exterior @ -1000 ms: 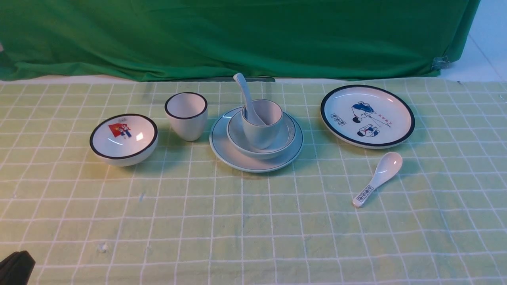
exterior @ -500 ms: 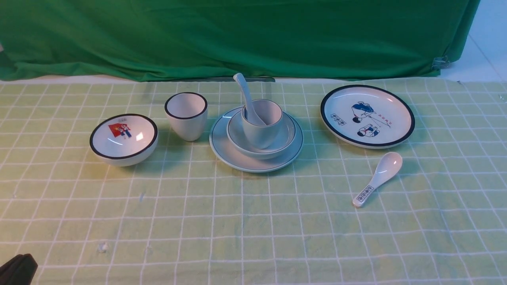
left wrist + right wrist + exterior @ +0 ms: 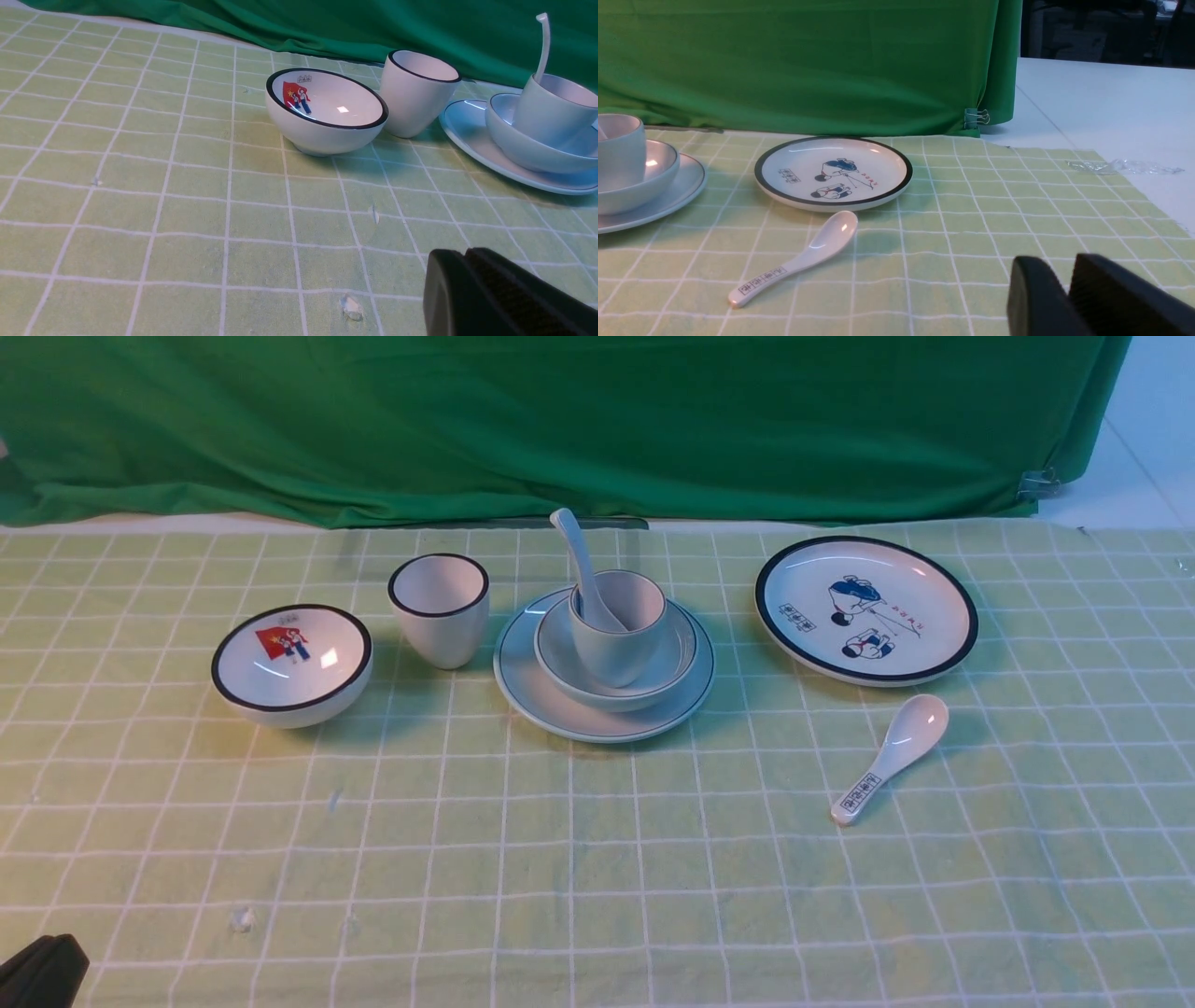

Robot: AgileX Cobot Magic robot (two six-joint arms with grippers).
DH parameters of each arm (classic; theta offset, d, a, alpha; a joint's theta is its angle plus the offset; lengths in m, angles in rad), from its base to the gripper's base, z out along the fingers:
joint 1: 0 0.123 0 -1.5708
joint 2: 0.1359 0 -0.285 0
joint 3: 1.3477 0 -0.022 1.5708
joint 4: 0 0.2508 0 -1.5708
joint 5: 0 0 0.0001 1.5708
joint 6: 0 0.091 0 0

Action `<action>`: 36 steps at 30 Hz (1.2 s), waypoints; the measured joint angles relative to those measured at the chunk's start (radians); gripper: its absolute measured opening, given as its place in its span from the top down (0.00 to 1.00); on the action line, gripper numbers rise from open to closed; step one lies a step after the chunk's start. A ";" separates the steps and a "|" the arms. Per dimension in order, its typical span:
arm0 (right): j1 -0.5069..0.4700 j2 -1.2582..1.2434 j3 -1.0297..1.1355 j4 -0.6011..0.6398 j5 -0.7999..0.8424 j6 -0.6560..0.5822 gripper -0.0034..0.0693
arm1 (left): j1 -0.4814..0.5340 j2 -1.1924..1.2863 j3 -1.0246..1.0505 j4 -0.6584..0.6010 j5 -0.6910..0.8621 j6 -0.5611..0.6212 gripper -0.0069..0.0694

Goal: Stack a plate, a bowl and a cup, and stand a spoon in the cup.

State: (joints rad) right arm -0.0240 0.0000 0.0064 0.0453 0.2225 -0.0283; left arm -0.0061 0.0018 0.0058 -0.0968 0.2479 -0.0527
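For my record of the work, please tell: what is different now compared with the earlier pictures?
Nothing was taken hold of or let go. The left end effector shifted slightly toward the right at the front view's lower-left corner, early on. The stacked plate, bowl and cup, and the spoon, stayed as they were.

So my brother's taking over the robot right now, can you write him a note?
Left gripper: shut, holding nothing.
Right gripper: slightly open, holding nothing.
Where: plate on the cloth, bowl on it, cup in the bowl, spoon leaning in the cup, handle up.
Done: the whole stack, spoon included.
Left to do: nothing that I can see. The black-rimmed dishes and printed spoon aren't part of it.
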 joint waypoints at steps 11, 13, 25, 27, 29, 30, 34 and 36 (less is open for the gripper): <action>0.000 0.000 0.000 0.000 0.000 0.000 0.70 | 0.000 0.000 0.000 0.000 0.000 0.000 0.89; 0.000 0.000 0.000 0.000 0.000 0.000 0.69 | 0.000 0.000 0.000 0.000 0.000 0.000 0.89; 0.000 0.000 0.000 0.000 0.000 0.000 0.68 | 0.000 0.000 0.000 0.000 0.000 0.009 0.89; 0.000 0.000 0.000 0.000 0.000 0.000 0.67 | 0.000 0.000 0.000 0.000 0.000 0.011 0.89; 0.000 0.000 0.000 0.000 0.000 0.000 0.67 | 0.000 0.000 0.000 0.000 0.000 0.012 0.89; 0.000 0.000 0.000 0.000 0.000 0.000 0.67 | 0.000 0.000 0.000 0.000 0.000 0.012 0.89; 0.000 0.000 0.000 0.000 0.000 0.000 0.66 | 0.000 0.000 0.000 0.000 0.000 0.012 0.89; 0.000 0.000 0.000 0.000 0.000 0.000 0.65 | 0.000 0.000 0.000 0.000 0.000 0.013 0.89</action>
State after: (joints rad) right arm -0.0240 0.0000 0.0064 0.0453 0.2225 -0.0283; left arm -0.0061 0.0018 0.0058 -0.0968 0.2479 -0.0398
